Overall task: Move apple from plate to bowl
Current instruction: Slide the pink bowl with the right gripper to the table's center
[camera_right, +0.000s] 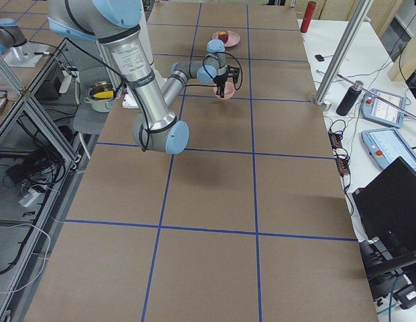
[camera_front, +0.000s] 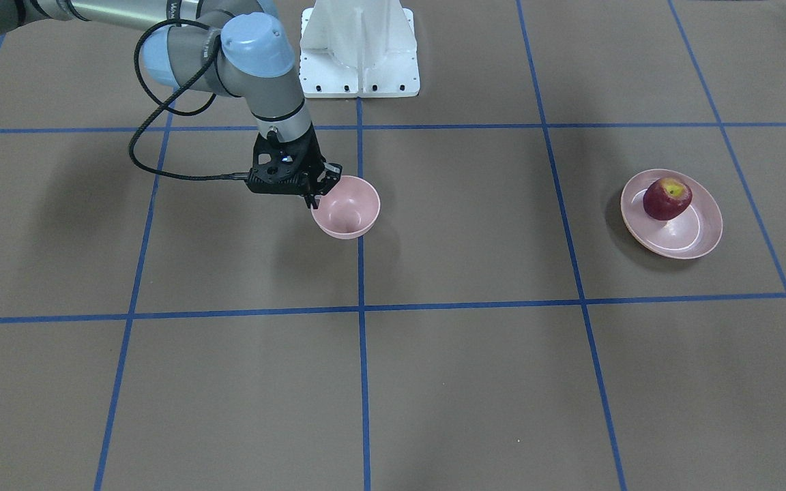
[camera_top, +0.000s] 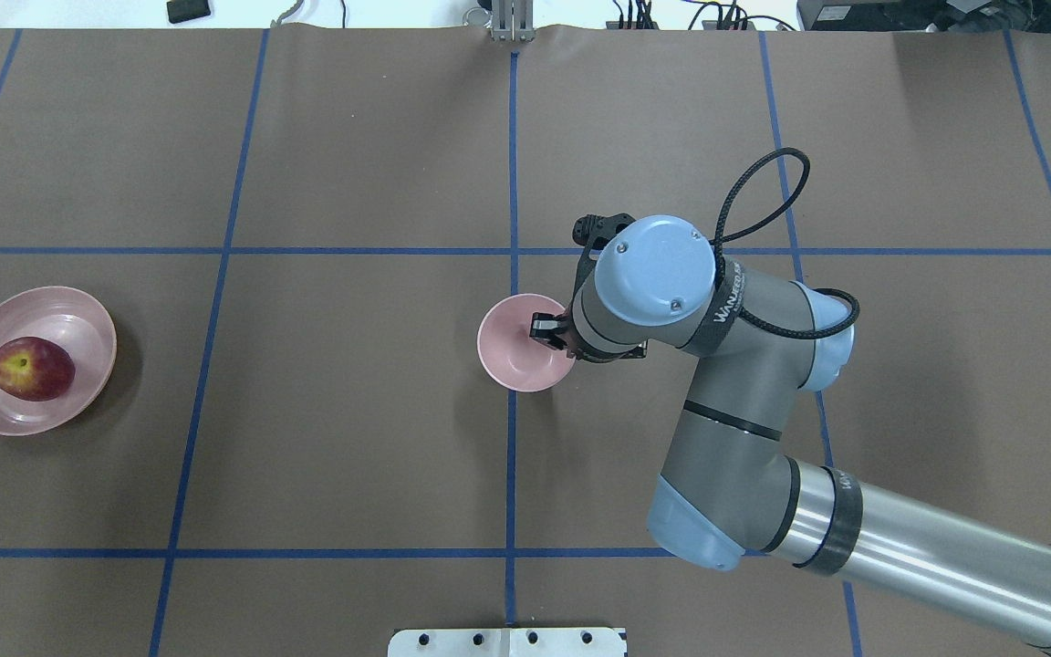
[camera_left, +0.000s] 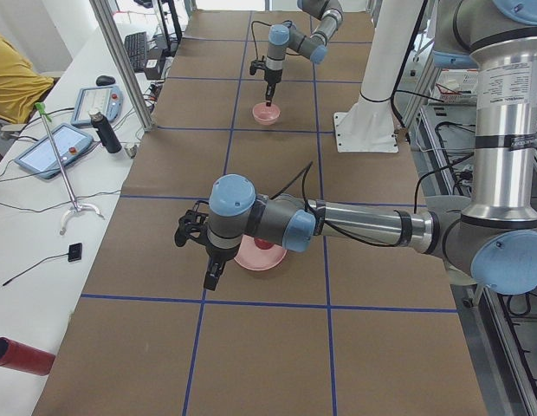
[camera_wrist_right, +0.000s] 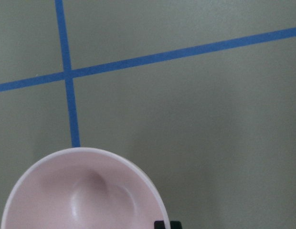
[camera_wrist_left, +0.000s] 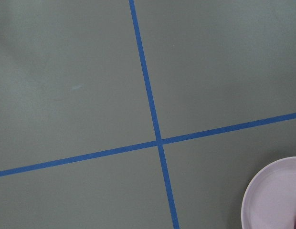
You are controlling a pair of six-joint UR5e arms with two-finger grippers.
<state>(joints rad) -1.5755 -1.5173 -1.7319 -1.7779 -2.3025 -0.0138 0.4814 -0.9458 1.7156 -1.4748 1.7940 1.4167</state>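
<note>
The dark red apple (camera_front: 667, 199) lies on the wide pink plate (camera_front: 693, 239), at the far left of the overhead view (camera_top: 31, 369). The small deep pink bowl (camera_front: 348, 218) is held empty above the table, near its middle (camera_top: 516, 351). My right gripper (camera_front: 316, 194) is at the bowl's rim with its fingers close together on it; the rim also shows in the right wrist view (camera_wrist_right: 86, 191). My left gripper (camera_left: 212, 276) shows only in the exterior left view, raised beside the plate (camera_left: 251, 260); I cannot tell if it is open. The left wrist view catches the plate's edge (camera_wrist_left: 277, 200).
Blue tape lines (camera_front: 360, 307) divide the brown table into squares. The white robot base plate (camera_front: 359, 51) stands at the robot's side of the table. A side bench with tablets (camera_left: 56, 147) and a red bottle (camera_left: 17, 355) runs along the far side.
</note>
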